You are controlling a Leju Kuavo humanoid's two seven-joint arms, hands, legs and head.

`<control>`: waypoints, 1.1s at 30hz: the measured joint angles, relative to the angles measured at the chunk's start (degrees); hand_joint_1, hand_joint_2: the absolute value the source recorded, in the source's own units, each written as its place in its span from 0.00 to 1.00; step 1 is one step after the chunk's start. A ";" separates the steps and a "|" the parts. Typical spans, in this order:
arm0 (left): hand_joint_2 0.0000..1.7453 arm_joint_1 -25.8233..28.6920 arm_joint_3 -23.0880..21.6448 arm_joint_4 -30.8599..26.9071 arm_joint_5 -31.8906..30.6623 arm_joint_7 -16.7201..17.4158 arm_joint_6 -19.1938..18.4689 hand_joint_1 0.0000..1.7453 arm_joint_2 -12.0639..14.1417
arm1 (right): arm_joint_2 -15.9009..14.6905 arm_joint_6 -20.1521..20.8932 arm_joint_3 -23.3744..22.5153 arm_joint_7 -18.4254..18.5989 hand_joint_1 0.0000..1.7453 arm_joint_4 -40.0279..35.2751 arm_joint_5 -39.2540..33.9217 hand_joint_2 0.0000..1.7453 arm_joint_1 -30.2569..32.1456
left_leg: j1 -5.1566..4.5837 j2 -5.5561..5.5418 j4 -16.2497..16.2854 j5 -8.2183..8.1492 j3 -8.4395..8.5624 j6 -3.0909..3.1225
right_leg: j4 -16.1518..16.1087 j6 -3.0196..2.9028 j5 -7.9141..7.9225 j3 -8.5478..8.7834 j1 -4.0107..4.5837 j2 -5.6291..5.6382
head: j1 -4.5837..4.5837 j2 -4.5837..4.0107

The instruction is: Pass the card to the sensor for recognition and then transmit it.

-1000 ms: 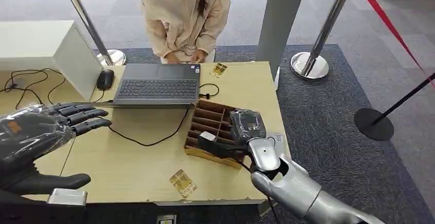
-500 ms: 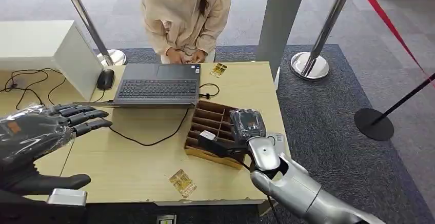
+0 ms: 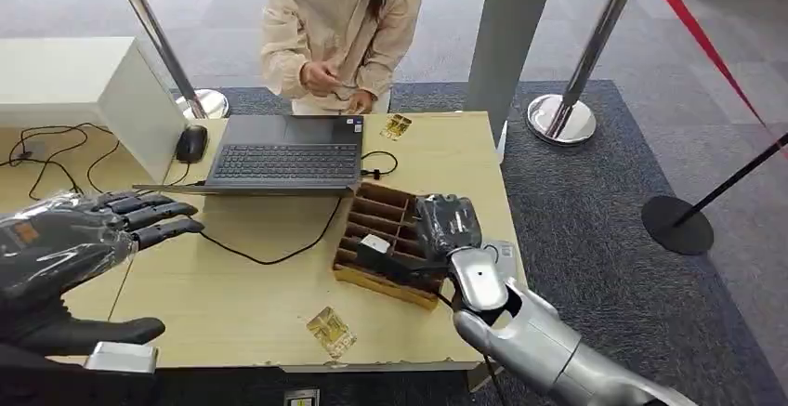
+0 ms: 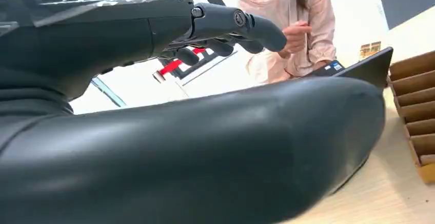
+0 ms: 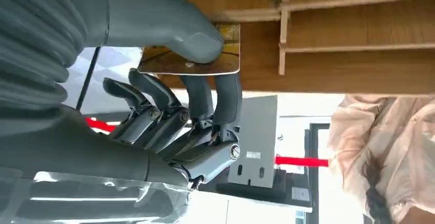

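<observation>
Right robot hand [image 3: 444, 229] over the divided box [image 3: 379, 229] pinches a card [image 5: 190, 60], thumb hiding much of it. Left robot hand [image 3: 70, 243], released, fingers spread, hangs over the tabletop [image 3: 242, 304].

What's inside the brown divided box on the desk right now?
The right robot hand is above the box, pinching a gold card. The far slots look empty; the hand hides the near ones.

Open laptop [image 3: 283, 160], black mouse [image 3: 190, 143], seated person [image 3: 339, 30], red-belt stanchion [image 3: 567, 113]
</observation>
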 joint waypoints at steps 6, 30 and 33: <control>0.00 -0.07 0.00 0.00 0.31 0.00 -0.02 0.00 0.00 | 0.09 -0.24 -0.44 -0.09 1.00 -1.84 0.72 1.00 0.02 | 0.00 0.00 0.01 0.00 0.00 0.00 | 0.00 0.00 0.00 -0.01 0.00 0.00 | 0.00 0.00; 0.00 -2.40 0.07 0.07 -0.92 0.00 -2.27 0.00 0.02 | -1.55 -0.59 -2.69 0.04 1.00 -18.08 6.86 1.00 -0.41 | -0.02 0.01 0.00 0.00 -0.01 0.00 | 0.00 0.00 0.00 -0.03 -0.02 0.00 | 0.00 0.00; 0.00 -2.78 0.09 0.07 -0.98 0.00 -2.40 0.00 0.02 | -1.77 -0.59 -3.08 0.07 1.00 -19.61 6.88 1.00 -0.41 | -0.02 0.00 0.00 0.00 -0.02 0.00 | 0.00 0.00 0.00 -0.03 -0.02 0.00 | 0.00 0.00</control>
